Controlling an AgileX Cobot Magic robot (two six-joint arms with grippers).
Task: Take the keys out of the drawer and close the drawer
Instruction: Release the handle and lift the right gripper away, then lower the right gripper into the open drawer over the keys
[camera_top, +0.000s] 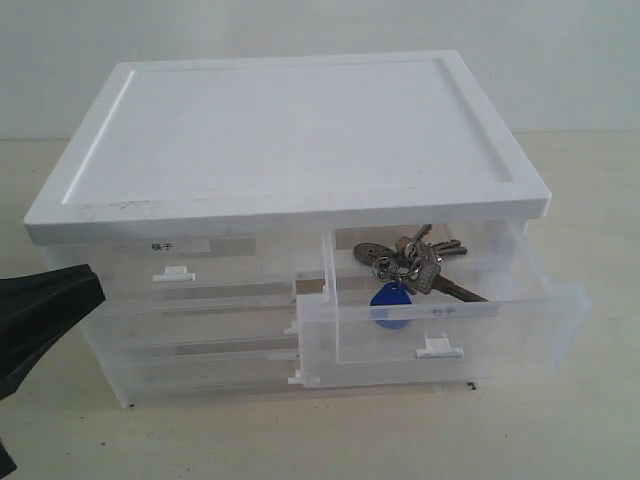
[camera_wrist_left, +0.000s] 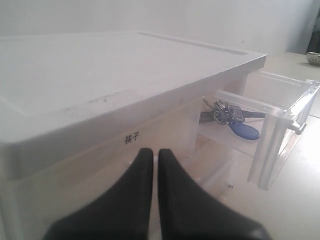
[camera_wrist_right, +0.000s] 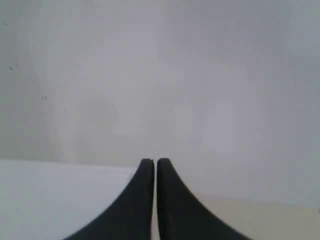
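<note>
Keys (camera_top: 405, 262) lie loose in the drawer (camera_top: 500, 335), which stands pulled out from the right half of the cabinet (camera_top: 290, 120) over the desk (camera_top: 560, 430), leaving the bunch (blue fob (camera_top: 390, 297) foremost) reachable from above. Left gripper (camera_wrist_left: 155, 152) waits with fingers together and empty before the neighbouring labelled drawer (camera_top: 180, 265). Right gripper (camera_wrist_right: 154, 162), likewise pressed together and empty, faces bare wall, so retrieval is judged not begun.

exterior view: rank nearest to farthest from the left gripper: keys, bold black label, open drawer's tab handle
From the left gripper:
1. bold black label, on the shut drawer, left side, close by.
2. keys, inside the open drawer, right side.
3. tab handle, on that drawer's pulled-out front, farthest right.
</note>
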